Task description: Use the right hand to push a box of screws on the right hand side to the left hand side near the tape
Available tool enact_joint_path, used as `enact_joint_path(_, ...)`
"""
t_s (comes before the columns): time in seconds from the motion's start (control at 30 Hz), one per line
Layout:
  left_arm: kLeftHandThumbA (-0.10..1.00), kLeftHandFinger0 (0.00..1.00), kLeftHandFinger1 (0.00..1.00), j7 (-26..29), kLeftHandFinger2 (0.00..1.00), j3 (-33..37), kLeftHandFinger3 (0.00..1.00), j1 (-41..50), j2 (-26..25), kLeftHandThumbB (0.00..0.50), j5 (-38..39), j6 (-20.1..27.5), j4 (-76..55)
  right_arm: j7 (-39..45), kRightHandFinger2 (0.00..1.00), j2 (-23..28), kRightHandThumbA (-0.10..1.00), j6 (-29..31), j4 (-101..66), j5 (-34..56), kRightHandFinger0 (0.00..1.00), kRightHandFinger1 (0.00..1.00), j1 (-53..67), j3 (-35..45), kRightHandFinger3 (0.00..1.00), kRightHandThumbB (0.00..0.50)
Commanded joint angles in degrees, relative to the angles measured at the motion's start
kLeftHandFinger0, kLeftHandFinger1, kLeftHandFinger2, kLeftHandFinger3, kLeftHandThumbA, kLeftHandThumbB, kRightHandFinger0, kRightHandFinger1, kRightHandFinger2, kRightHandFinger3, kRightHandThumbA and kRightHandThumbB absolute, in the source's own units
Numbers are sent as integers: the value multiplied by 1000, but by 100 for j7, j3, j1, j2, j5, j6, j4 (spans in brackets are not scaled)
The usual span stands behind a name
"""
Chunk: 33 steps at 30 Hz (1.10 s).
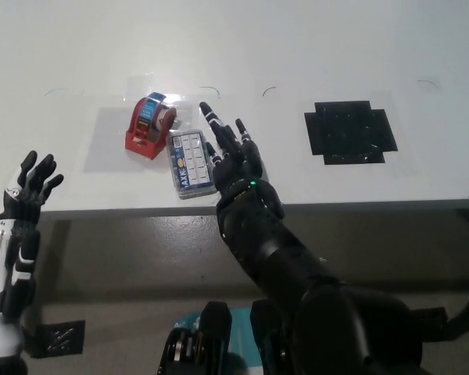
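The box of screws (189, 162) lies near the table's (313, 47) front edge, touching or just beside the red tape dispenser (149, 125) on its left. Its long axis runs roughly front to back. The right hand (233, 153) stands against the box's right side, fingers spread and extended, grasping nothing. The left hand (31, 181) rests off the front edge, fingers apart, empty. Judgement: the push appears essentially complete; any further travel leftward would press the box into the dispenser.

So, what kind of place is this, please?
Probably a robot test bench in a lab: a plain white table with a black taped cross marker, a red tape dispenser and a clear plastic box of screws beside the black right hand.
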State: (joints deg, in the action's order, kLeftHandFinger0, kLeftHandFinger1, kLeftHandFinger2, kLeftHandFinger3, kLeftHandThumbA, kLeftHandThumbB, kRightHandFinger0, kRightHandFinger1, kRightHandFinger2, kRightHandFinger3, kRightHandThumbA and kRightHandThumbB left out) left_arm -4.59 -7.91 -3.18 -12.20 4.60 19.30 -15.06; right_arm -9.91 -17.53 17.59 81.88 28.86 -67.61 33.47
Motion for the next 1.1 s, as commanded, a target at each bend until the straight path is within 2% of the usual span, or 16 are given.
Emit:
enact_joint_path(0.0,890,1000,1000,52,1000,-88,1000,-67,-75,53,2,24,-102,171,1000,86,1000,742,-291,-423,1000,1000,-196,-497,1000,153)
enact_joint_path(0.07,893,1000,1000,47,1000,-94,1000,-76,-88,44,-20,31,-94,141,1000,171,1000,934,-628,-664,1000,1000,-100,-763,1000,120)
enact_joint_path(0.17,890,1000,1000,34,1000,-98,1000,-60,-92,40,24,11,-79,-424,1000,318,1000,934,-1581,-1477,1000,1000,212,-1314,1000,112)
enact_joint_path(0.27,888,1000,1000,22,1000,-96,1000,-52,-99,40,26,30,-60,-553,1000,439,1000,934,-2464,-1948,1000,1000,550,-1675,1000,107)
enact_joint_path(0.33,888,1000,1000,23,1000,-89,1000,-21,-91,55,36,-50,-106,-759,1000,588,1000,934,-3469,-2485,1000,1000,933,-2001,1000,119)
enact_joint_path(0.37,888,1000,1000,21,1000,-87,1000,-22,-91,46,33,-36,-98,-815,1000,640,1000,934,-3907,-2693,1000,1000,1070,-2102,1000,133)
enact_joint_path(0.4,887,1000,1000,17,1000,-83,1000,-27,-94,39,24,-45,-91,-707,1000,655,1000,934,-4440,-2723,1000,1000,1221,-2125,1000,176)
enact_joint_path(0.47,885,1000,1000,-1,1000,-50,1000,-14,-76,38,25,-18,-57,-637,1000,651,1000,934,-5579,-2846,1000,1000,1524,-2134,1000,171)
enact_joint_path(0.53,885,1000,1000,-10,1000,-31,1000,-19,-67,37,10,7,-34,-389,1000,687,1000,933,-6383,-2804,1000,1000,1741,-2177,1000,217)
enact_joint_path(0.6,881,1000,1000,-5,1000,-16,1000,-32,-54,30,-40,31,-26,-91,1000,765,1000,724,-7312,-2847,1000,1000,2119,-2353,1000,183)
enact_joint_path(0.7,874,1000,1000,-6,1000,-28,1000,-43,-84,50,-30,-47,-60,555,1000,1068,1000,210,-8594,-2603,1000,1000,2905,-2727,1000,208)
enact_joint_path(0.77,879,1000,1000,1,1000,-49,1000,-82,-119,47,-57,-94,-70,976,1000,1418,982,-211,-9356,-2069,1000,1000,3457,-2963,1000,232)
enact_joint_path(0.83,883,1000,1000,5,1000,-68,1000,-130,-145,49,-36,-146,-38,1232,1000,1757,936,-383,-9917,-1851,1000,1000,4017,-3087,1000,218)
enact_joint_path(0.93,879,1000,1000,-21,1000,-59,1000,-145,-170,48,11,-187,-8,1497,1000,2144,931,-252,-10197,-1673,1000,1000,4548,-3177,1000,200)
enact_joint_path(1.07,901,1000,1000,-46,1000,-29,1000,-154,-184,68,-56,-187,34,1621,1000,2563,942,-292,-10547,-1706,1000,1000,5437,-3249,1000,233)
